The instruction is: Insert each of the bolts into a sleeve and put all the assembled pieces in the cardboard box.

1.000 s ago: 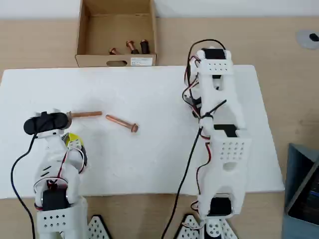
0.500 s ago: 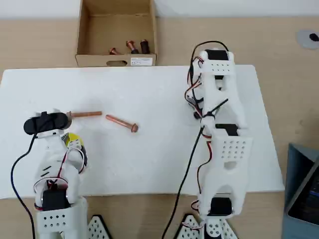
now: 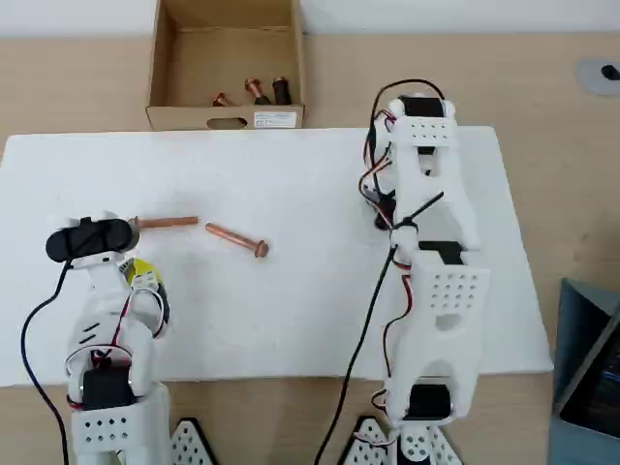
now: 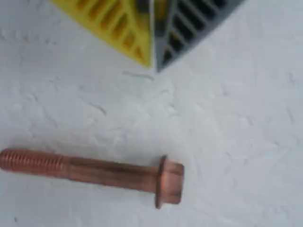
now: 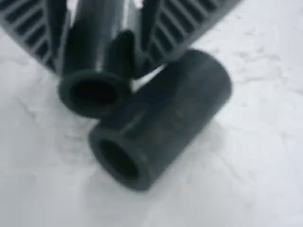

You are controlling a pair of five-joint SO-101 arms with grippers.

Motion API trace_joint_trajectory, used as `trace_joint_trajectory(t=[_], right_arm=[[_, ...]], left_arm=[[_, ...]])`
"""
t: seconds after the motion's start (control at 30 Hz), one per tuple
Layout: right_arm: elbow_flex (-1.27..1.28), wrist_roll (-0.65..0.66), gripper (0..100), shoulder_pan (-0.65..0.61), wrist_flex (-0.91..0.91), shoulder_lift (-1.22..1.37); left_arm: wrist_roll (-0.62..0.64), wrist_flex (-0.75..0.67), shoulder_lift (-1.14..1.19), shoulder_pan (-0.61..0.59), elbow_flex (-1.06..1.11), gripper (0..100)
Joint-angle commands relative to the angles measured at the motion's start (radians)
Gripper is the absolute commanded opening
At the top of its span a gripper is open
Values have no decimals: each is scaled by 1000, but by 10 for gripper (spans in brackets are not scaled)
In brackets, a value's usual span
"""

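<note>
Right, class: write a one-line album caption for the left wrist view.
A copper flange bolt lies on the white mat, apart from the closed yellow and grey tips of the left pincer.

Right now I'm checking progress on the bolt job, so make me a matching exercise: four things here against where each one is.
Things: 1 finished pieces; 2 bolt; 3 first sleeve; 4 second sleeve.
Places: A free on the white mat, beside another sleeve; B between the right fingers; C in the cardboard box; D on the mat near the left fingers.
Pairs: 1-C, 2-D, 3-B, 4-A.
</note>
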Motion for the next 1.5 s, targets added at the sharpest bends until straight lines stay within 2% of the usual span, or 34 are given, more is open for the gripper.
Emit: trace_joint_trajectory(t=[0.0,0.27,0.63,0.8,1.13,1.47], right_arm=[[-51,21,11,15,2,-12],[-239,72,9,-4,158,-87],[-234,152,9,-90,164,-380],[-65,178,9,-94,164,-584],[427,178,9,-70,158,-1021],[839,181,9,47,103,-1342]], left_arm=[[-3,3,-5,12,11,2],[-3,3,-5,12,11,2],[-3,3,-5,12,11,2],[-3,3,-5,12,11,2],[-6,6,-2,5,-34,2],[-17,184,1,34,-244,3]])
